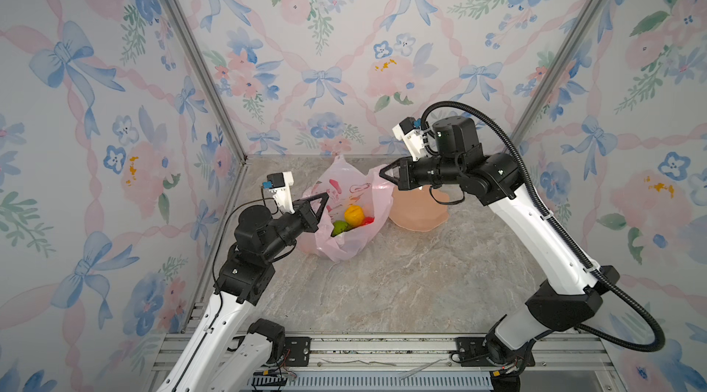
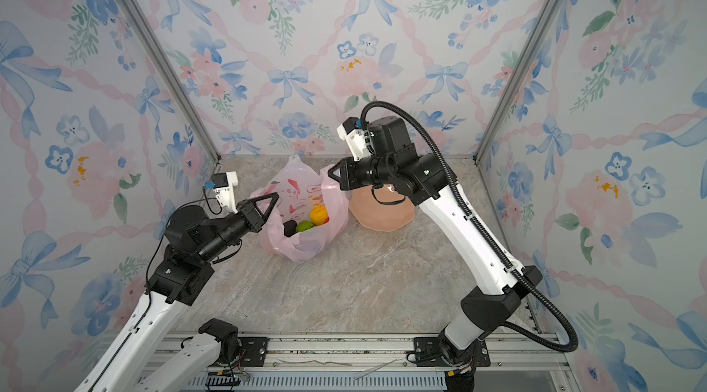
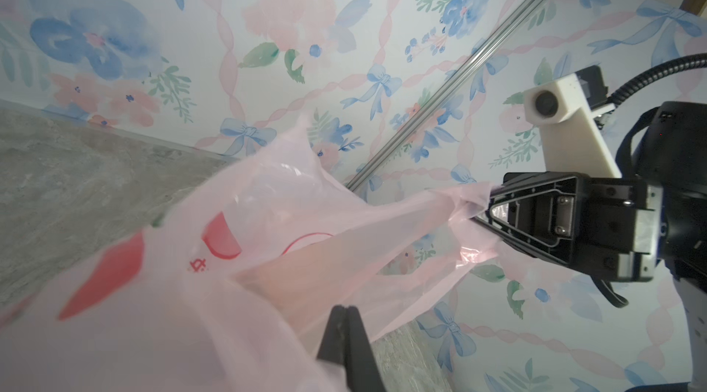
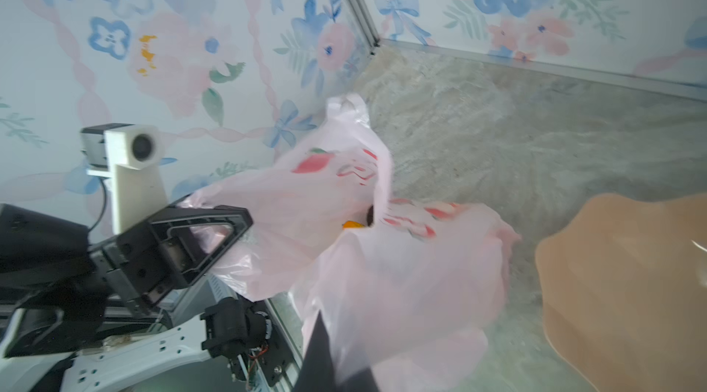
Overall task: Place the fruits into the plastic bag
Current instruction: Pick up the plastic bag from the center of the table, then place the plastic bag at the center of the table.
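Note:
The pink plastic bag (image 1: 344, 246) (image 2: 302, 246) stands at the back of the table with its mouth held open between my two grippers. My left gripper (image 1: 326, 194) (image 3: 345, 308) is shut on the bag's left rim. My right gripper (image 1: 382, 174) (image 4: 318, 317) is shut on the right rim, lifting it. Inside lie fruits: a yellow one (image 1: 354, 214) (image 2: 318, 214), a green one (image 1: 339, 228) (image 2: 305, 226), a red piece (image 1: 368, 221) and a dark one (image 2: 289, 227). In the right wrist view only a sliver of yellow fruit (image 4: 352, 224) shows through the bag's mouth.
A peach scalloped dish (image 1: 419, 216) (image 2: 382, 216) (image 4: 627, 275) sits just right of the bag, partly under my right arm; no fruit shows on its visible part. Floral walls close in behind and on both sides. A metal rail (image 1: 382, 352) runs along the front edge.

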